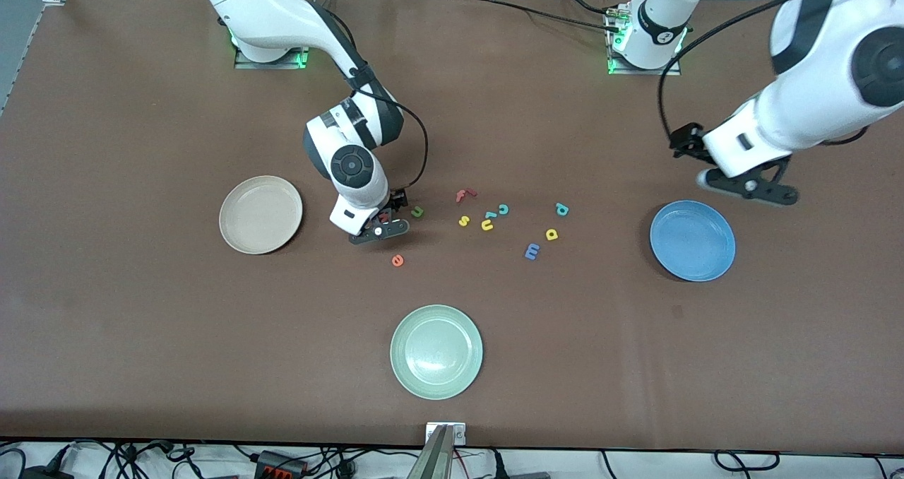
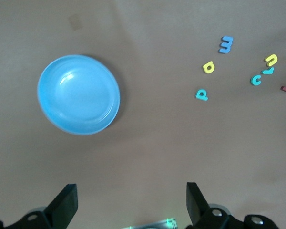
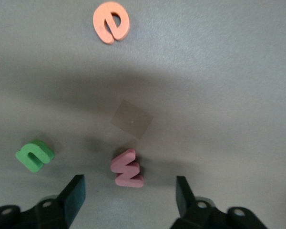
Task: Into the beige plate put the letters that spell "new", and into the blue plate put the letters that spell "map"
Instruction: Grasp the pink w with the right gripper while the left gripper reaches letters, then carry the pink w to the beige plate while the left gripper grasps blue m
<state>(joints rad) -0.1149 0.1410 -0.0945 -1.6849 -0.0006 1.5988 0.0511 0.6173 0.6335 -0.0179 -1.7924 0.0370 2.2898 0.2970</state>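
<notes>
You have three plates on the table: the beige plate toward the right arm's end, the blue plate toward the left arm's end, and a pale green plate nearest the front camera.

Twelve letters lie between the beige and blue plates. For "new": the green n, the orange e and the pinkish-red w. For "map": the blue m, the yellow a and the teal p. Six others sit between the two groups, around the red f.

Your right gripper is low over the w, its fingers set wide on either side and apart from it. The w's long axis runs crosswise to that gap.

Your left gripper is moving, spread wide and holding nothing, above bare table beside the blue plate.
</notes>
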